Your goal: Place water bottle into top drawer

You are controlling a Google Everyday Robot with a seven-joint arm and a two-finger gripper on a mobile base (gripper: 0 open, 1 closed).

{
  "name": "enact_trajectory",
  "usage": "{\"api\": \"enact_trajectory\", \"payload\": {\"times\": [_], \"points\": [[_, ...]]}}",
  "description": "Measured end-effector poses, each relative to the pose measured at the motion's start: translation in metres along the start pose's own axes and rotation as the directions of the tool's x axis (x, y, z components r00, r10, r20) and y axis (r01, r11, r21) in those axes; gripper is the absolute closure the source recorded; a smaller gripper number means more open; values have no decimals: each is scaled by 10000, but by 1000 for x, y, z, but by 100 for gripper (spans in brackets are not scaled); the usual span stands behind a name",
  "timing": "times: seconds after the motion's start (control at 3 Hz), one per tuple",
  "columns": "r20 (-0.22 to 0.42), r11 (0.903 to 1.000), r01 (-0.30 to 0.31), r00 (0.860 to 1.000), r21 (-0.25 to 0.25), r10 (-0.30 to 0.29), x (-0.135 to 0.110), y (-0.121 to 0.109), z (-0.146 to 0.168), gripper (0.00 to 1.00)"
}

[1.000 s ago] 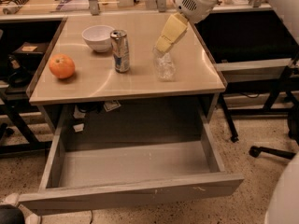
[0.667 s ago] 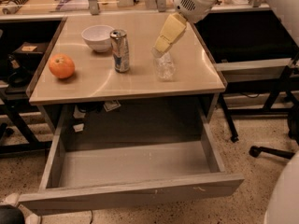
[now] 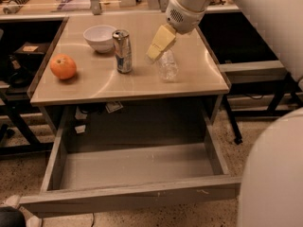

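Note:
The water bottle [image 3: 167,66], small and clear, stands on the tan table top [image 3: 199,74] right of centre. My gripper [image 3: 160,43], with pale yellow fingers, hangs at the end of the white arm just above and slightly left of the bottle, right at the bottle's top. The top drawer [image 3: 132,196] is pulled out wide below the table's front edge. Its grey inside shows only a few small things at the back left.
A silver-and-blue can [image 3: 123,51] stands left of the bottle, close to the gripper. A white bowl [image 3: 100,36] sits behind the can and an orange [image 3: 63,66] at the left. My white body [image 3: 274,174] fills the lower right. Benches with clutter stand behind.
My gripper has come down and slightly left, closer to the top of the water bottle. The bottle, can, bowl, orange and drawer have not moved.

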State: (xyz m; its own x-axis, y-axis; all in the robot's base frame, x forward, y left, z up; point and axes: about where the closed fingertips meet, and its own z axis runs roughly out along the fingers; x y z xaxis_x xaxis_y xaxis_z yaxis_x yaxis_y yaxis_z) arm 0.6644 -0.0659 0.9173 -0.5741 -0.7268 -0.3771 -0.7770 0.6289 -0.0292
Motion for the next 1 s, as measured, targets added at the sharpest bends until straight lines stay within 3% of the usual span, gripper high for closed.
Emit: {"api": "enact_trajectory", "payload": {"times": [1.0], "points": [[-866,9922,-1013,9917,-720,949,-8,-14,71,0]]}}
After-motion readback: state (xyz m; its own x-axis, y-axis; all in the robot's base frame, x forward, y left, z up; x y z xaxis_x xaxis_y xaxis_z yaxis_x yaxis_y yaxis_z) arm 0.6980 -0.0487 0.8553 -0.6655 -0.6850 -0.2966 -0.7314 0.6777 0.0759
